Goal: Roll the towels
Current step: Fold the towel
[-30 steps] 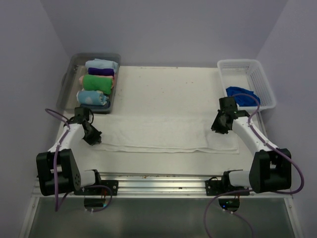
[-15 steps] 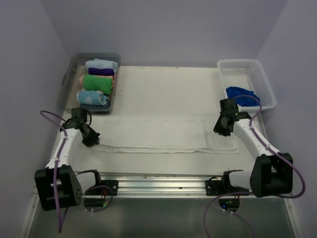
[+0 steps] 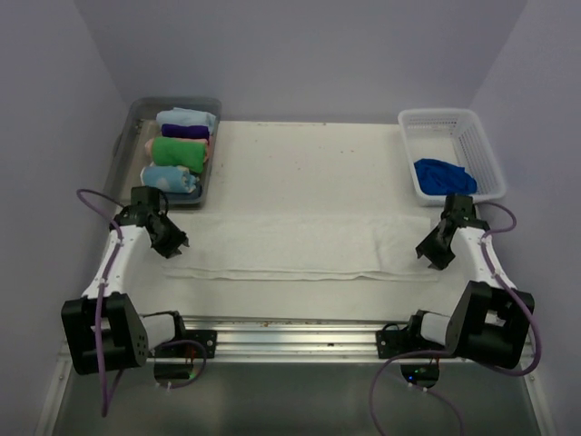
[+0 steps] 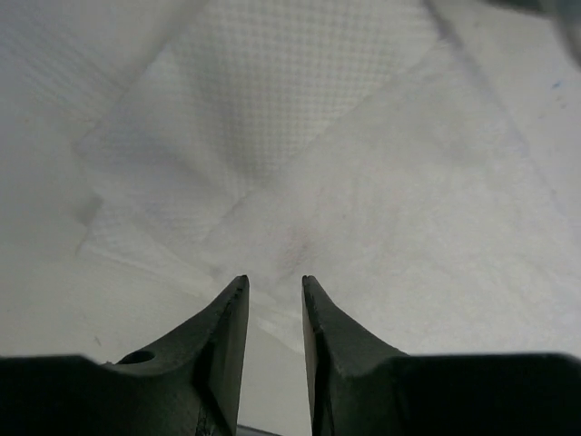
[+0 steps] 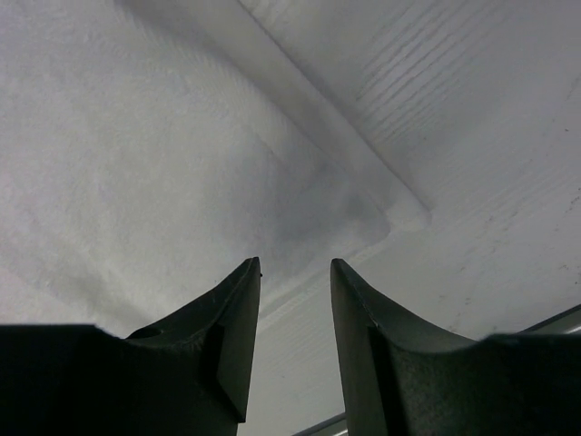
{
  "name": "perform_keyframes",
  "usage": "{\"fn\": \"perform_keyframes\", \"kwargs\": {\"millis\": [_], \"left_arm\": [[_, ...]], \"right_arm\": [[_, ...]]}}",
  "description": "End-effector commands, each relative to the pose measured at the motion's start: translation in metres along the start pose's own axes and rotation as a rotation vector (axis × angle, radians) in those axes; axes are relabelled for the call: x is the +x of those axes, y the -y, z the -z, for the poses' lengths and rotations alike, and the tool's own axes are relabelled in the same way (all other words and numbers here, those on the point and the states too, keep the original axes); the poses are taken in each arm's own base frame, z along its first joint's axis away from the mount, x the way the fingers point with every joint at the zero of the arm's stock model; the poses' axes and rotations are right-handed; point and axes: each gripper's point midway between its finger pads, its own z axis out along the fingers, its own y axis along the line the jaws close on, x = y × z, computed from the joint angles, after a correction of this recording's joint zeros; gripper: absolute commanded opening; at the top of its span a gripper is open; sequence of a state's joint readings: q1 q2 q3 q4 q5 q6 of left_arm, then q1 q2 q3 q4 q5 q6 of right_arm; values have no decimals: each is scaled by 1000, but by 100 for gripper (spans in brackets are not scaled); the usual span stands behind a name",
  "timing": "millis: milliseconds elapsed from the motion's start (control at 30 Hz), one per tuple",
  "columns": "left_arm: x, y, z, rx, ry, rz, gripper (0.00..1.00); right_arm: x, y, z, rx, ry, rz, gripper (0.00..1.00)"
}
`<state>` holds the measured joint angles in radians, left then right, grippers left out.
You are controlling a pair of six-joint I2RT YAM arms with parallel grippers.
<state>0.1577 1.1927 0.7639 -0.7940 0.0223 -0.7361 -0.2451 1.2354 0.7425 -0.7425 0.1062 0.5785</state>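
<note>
A white towel point(image 3: 300, 245) lies folded into a long strip across the near half of the table. My left gripper point(image 3: 174, 246) is open and empty at the strip's left end; in the left wrist view point(image 4: 274, 280) its tips hover just over the towel's folded corner point(image 4: 300, 227). My right gripper point(image 3: 430, 255) is open and empty at the strip's right end; in the right wrist view point(image 5: 295, 265) its tips sit above the towel's right corner point(image 5: 363, 213).
A grey bin point(image 3: 132, 136) at the back left holds several rolled towels: light blue, purple, green and patterned blue. A white basket point(image 3: 481, 150) at the back right holds a crumpled blue towel point(image 3: 443, 174). A white mat point(image 3: 309, 163) covers the table.
My right gripper has moved right and nearer, from over the towel to its right end. My left gripper shifted slightly back along the left end. The towel's near edge looks much the same.
</note>
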Motion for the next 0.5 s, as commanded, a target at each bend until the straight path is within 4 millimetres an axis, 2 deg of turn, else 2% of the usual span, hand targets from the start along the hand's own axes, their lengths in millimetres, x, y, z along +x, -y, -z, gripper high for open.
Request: {"fn": "perform_keyframes", "kwargs": {"millis": [0,33,67,133,200,267,467], "left_arm": [[-35,44,15,110,114,-81,32],[-36,56,18,126,119,-110,30],[-34,61,16,130,114,-122,29],[-26,71,8,142,87,-156,28],[-21,72,-3,133,60,-166,28],[-15,66,-13,111,35,-166,27],[0,51,-38,47,-34,-156,24]], "right_arm": [[-22,-4,9,0,36,29,43],[-25,-3,4,22,34,35,45],[-36,-2,4,43,68,43,46],[-43,-1,-1,74,65,62,52],[-50,0,-5,100,73,87,57],[-47,0,-15,113,35,108,61],[-27,-2,-47,108,-56,113,61]]}}
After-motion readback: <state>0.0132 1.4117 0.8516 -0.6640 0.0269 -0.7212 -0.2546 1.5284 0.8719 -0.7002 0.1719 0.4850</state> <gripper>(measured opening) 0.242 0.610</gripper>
